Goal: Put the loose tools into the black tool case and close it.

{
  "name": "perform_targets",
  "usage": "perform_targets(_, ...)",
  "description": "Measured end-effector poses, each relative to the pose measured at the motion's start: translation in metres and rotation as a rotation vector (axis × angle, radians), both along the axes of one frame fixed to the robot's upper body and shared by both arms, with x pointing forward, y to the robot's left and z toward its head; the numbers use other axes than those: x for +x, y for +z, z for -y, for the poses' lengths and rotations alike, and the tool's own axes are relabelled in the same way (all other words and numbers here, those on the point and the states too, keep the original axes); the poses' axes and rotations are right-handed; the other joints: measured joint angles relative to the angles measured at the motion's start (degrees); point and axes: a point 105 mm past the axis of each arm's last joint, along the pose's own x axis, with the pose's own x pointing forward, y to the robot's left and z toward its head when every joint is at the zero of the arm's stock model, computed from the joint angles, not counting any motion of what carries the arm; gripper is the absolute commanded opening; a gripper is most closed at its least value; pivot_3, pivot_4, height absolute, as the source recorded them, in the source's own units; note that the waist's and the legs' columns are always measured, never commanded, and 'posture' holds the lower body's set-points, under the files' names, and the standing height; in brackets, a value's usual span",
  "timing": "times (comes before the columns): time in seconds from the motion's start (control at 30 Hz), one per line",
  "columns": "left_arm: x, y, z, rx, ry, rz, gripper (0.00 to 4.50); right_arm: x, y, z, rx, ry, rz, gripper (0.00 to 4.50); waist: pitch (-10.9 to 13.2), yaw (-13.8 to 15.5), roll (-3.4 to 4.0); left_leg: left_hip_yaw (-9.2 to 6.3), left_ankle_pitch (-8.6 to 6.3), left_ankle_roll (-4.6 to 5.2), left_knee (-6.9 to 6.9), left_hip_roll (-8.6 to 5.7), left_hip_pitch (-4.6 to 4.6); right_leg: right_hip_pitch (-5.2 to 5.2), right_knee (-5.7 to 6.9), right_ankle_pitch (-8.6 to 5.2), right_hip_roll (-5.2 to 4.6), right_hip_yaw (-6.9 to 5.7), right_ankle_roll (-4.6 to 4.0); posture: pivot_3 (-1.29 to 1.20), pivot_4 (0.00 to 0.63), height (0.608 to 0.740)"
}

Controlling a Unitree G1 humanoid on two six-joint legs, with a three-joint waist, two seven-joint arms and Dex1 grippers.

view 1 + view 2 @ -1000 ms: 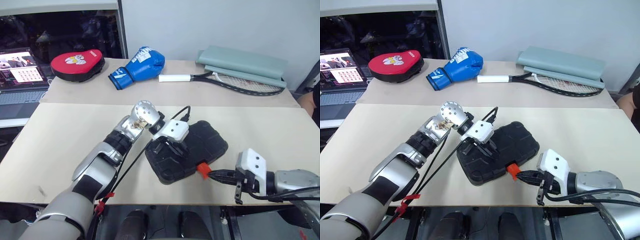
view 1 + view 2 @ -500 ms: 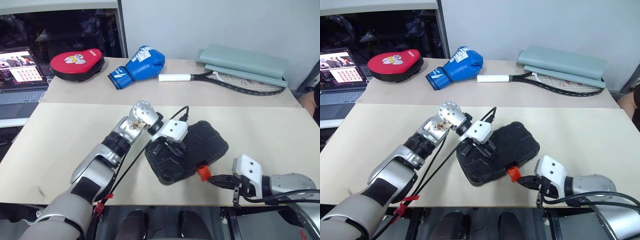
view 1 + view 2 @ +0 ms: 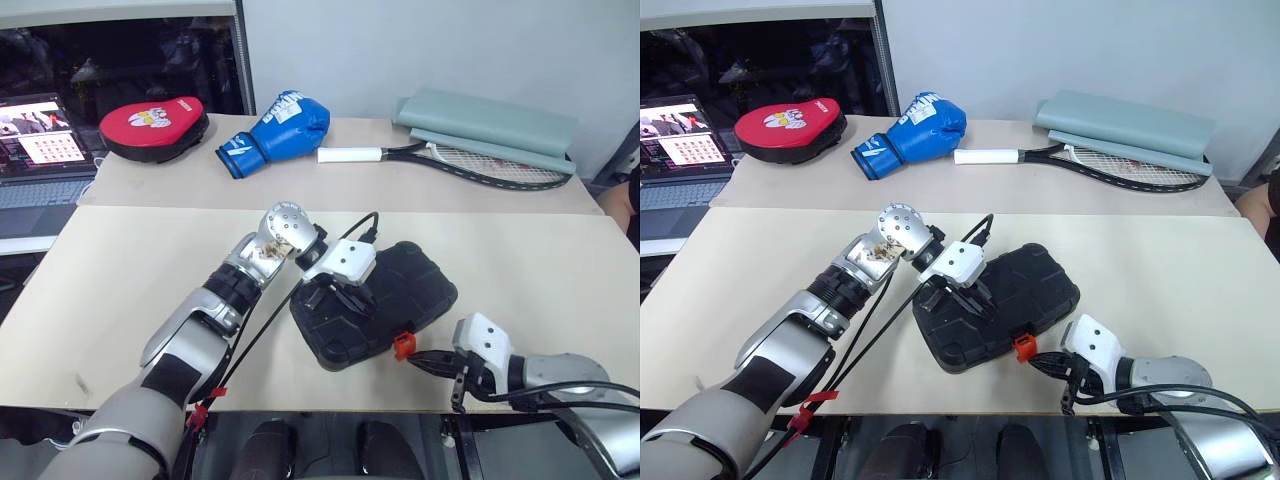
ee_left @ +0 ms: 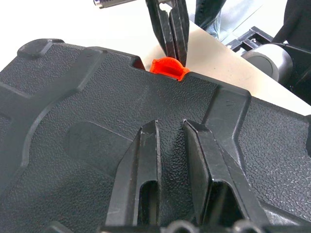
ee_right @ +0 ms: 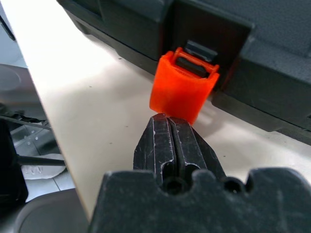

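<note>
On the beige table (image 3: 120, 260), the black tool case (image 3: 400, 290) lies closed, orange latch (image 5: 182, 90) unfastened.

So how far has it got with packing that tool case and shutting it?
Mostly done, it seems. The black tool case lies with its lid down, and I see no loose tools on the table. In hand: the left end effector rests on the lid, while the shut right end effector points at the orange latch, its tips at the latch's lower edge. Left: the latch hangs open, so it likely needs pressing shut.
</note>
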Motion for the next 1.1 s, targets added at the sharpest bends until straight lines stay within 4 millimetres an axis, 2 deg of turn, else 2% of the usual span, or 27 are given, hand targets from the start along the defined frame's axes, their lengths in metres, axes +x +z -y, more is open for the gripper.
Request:
perform_targets(0.7,0.000,0.001,-0.001,0.000,0.002,0.000,0.89,0.012,-0.011,-0.014,0.054,-0.070,0.060,0.00,0.00,-0.17,0.00,0.03,0.00,0.00,-0.04,0.01,-0.04,-0.12,0.03,-0.02,0.02,0.01,-0.04,0.00,0.150,0.737)
perform_targets(1.1,-0.001,-0.001,0.004,-0.020,-0.028,0.062,0.89,0.014,-0.001,-0.012,0.051,-0.116,0.054,0.00,0.00,-0.37,0.00,0.06,0.01,0.00,-0.04,0.03,0.00,-0.14,0.05,0.02,0.02,0.04,-0.06,0.00,0.150,0.737)
